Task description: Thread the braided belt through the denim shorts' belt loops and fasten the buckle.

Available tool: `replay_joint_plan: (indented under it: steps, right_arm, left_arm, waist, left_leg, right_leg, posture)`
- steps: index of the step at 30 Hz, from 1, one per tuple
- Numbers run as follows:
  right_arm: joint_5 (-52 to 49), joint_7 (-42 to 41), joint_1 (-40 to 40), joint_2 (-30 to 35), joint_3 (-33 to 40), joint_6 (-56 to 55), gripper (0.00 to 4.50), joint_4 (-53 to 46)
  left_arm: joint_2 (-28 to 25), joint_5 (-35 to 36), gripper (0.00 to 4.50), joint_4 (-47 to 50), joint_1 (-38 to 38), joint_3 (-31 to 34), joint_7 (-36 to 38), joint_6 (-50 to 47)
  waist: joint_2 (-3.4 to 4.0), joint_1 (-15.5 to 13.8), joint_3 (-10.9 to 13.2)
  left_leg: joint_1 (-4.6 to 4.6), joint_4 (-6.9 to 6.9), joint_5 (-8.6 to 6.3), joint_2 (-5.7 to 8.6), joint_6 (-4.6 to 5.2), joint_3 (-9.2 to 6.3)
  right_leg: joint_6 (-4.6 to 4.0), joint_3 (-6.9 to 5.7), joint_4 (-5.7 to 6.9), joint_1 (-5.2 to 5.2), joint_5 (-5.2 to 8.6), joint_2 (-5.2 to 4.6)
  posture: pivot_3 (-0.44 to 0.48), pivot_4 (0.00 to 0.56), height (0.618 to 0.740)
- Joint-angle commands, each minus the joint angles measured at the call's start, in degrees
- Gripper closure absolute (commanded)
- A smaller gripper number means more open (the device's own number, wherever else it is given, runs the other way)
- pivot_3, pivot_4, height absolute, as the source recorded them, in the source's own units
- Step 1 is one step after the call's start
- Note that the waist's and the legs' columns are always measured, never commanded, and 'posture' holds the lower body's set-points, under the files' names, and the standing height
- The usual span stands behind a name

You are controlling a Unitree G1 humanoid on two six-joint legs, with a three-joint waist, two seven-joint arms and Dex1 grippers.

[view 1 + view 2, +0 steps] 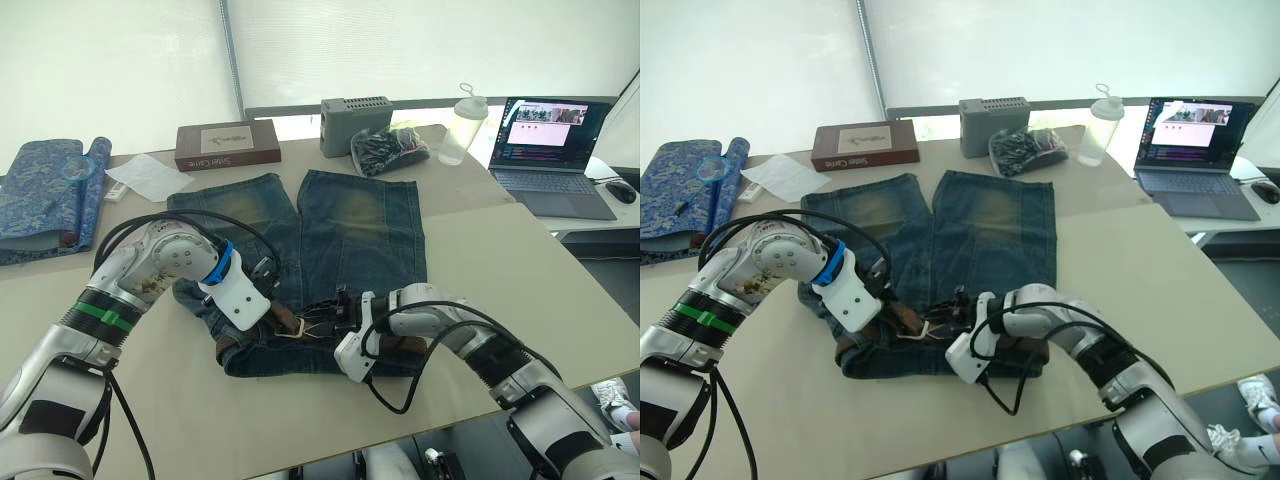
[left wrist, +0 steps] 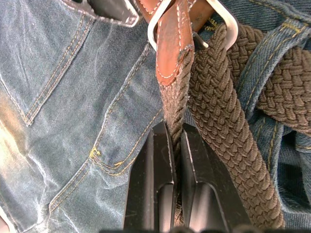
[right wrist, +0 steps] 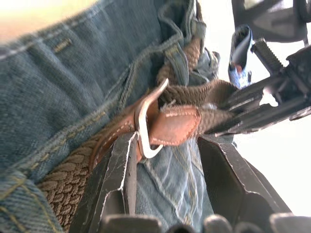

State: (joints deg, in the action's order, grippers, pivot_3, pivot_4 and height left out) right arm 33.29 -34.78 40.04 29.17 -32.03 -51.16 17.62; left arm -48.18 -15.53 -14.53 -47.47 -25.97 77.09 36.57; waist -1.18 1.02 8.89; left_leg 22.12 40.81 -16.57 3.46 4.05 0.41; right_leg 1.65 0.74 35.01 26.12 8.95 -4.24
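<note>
So the belt [image 2: 218, 97] is already sitting along the waistband of the shorts [image 1: 350, 225], which lie flat on the table [image 1: 500, 290] with the legs pointing away from the robot and the waistband bunched up at the near edge. The braided strap passes under a belt loop [image 2: 265, 58] in the left wrist view, and its brown leather tip pokes through the silver buckle [image 3: 144, 121], right around the middle of the waistband. The left gripper [image 2: 176, 160] has its fingers pinched tight on the strap just behind that leather tip, holding it edge-on. The right gripper [image 3: 165, 160] comes in from the other side with its fingers spread apart, one finger [image 3: 121, 165] right up against the buckle frame and the other out over the denim, not clamped on anything. Farther back on the table there's a brown box [image 1: 228, 145], a grey box [image 1: 355, 125], a black bag [image 1: 390, 150], a clear bottle [image 1: 462, 125] and a sheet of paper [image 1: 148, 177]. A blue patterned cloth [image 1: 45, 195] sits off to the left, and an open laptop [image 1: 552, 155] is on the right.
</note>
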Motion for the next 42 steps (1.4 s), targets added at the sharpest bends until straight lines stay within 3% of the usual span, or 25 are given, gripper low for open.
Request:
replay_joint_plan:
  steps: [1,13,20,25,31,37,42]
  right_arm:
    - [-0.5,-0.1,1.7,-0.6,-1.0,-2.3,2.31,1.2]
    - [5.2,7.3,0.4,-3.1,-0.2,-0.3,2.31,2.5]
    - [5.1,15.9,-5.1,-5.3,4.6,5.3,2.31,-0.2]
    - [5.9,17.8,-7.3,-5.3,4.7,6.7,2.31,-1.6]
    - [-5.6,6.4,-7.3,-3.5,2.8,7.1,2.31,-4.5]
    - [-22.3,-9.2,-8.4,-0.9,3.0,18.4,2.31,-14.0]
    - [-20.7,-11.6,-8.4,-1.9,2.3,21.3,2.31,-14.6]
  left_arm:
    - [-1.2,0.2,4.50,0.3,-1.0,0.9,0.1,0.6]
    - [-2.5,0.8,4.50,1.9,0.3,1.4,-0.1,-1.0]
    - [-3.0,0.6,4.50,3.1,1.4,2.2,-0.7,-3.1]
    - [-3.4,0.3,4.50,2.9,1.1,2.5,-0.7,-3.3]
    - [-3.1,0.0,4.50,2.2,0.3,2.4,-0.8,-3.3]
    - [-3.2,0.0,4.50,2.1,0.5,2.4,-0.8,-3.5]
    - [-3.2,0.1,4.50,2.5,0.9,2.4,-0.8,-3.8]
  waist:
    - [0.00,0.0,0.0]
    - [0.00,0.2,0.0]
    - [0.00,0.1,0.0]
    - [0.00,0.0,0.0]
    - [0.00,0.0,0.0]
    - [0.00,-0.1,0.0]
    - [0.00,-0.2,0.0]
  left_leg:
    - [0.00,0.00,0.00,0.00,0.00,0.00]
    - [-0.06,-0.04,0.01,-0.05,-0.02,0.02]
    - [-0.05,-0.05,0.01,-0.05,-0.03,0.03]
    - [-0.03,-0.05,0.01,-0.03,-0.02,0.03]
    - [-0.03,-0.04,0.00,-0.02,0.00,0.03]
    - [-0.04,-0.03,-0.01,-0.05,0.03,0.02]
    - [-0.04,-0.03,-0.02,-0.06,0.04,0.02]
  right_leg:
    - [0.00,0.00,0.00,0.00,0.00,0.00]
    - [-0.03,0.02,0.04,0.00,0.02,0.07]
    - [-0.04,0.04,0.05,0.01,0.02,0.06]
    - [-0.03,0.03,0.04,0.02,0.02,0.05]
    - [-0.03,0.03,0.01,-0.01,0.02,0.04]
    - [-0.03,0.02,0.01,-0.03,0.02,0.04]
    - [-0.03,0.02,0.02,-0.02,0.02,0.03]
  posture:
    - [0.000,0.150,0.740]
    - [0.000,0.150,0.740]
    - [0.000,0.150,0.740]
    - [0.000,0.150,0.740]
    - [0.000,0.150,0.740]
    - [0.000,0.150,0.740]
    - [0.000,0.150,0.740]
